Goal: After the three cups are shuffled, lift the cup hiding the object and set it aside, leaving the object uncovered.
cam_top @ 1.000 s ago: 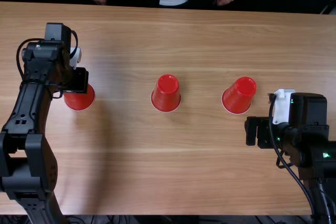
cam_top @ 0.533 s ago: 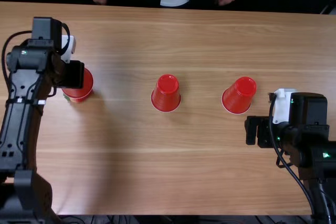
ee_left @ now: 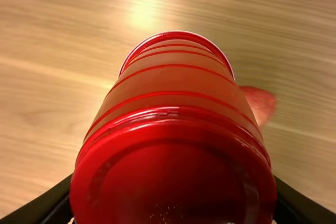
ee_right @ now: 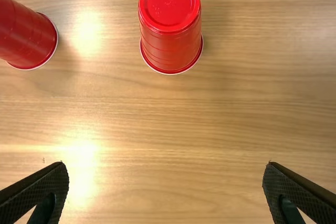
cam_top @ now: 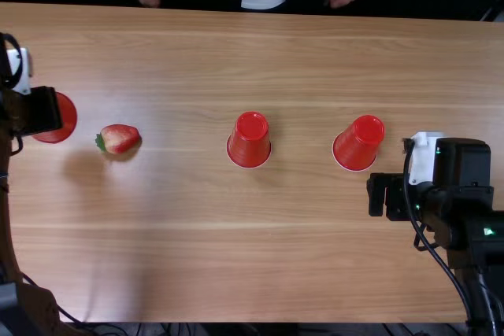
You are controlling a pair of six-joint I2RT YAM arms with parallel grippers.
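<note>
Wooden table (cam_top: 260, 273), seen from above, with both arms entering from the lower corners. The left arm has swung out toward 9 o'clock over the last second. Its gripper (cam_top: 35, 112) is now at the table's left edge and is clamped around the lifted cup (cam_top: 55, 117). One second ago this cup stood over the spot where the strawberry now lies, and half a second ago it was already rising and drifting toward 10 o'clock. In the left wrist view the lifted cup fills the space between the fingers, base toward the camera and mouth away. It appears clear of the wood.

The right arm has not moved. Its gripper (ee_right: 164, 174) is spread wide and holds nothing, at about 5 o'clock of the right cup (cam_top: 359, 142). That cup and the middle cup (cam_top: 250, 139) stand mouth down where they were.

The strawberry (cam_top: 118, 138) is uncovered on the bare wood. It lies at about 4 o'clock of the lifted cup, near it but apart.

By this reading the correct cup has been chosen and the object exposed. The cup has yet to be set down off to the side and released.
</note>
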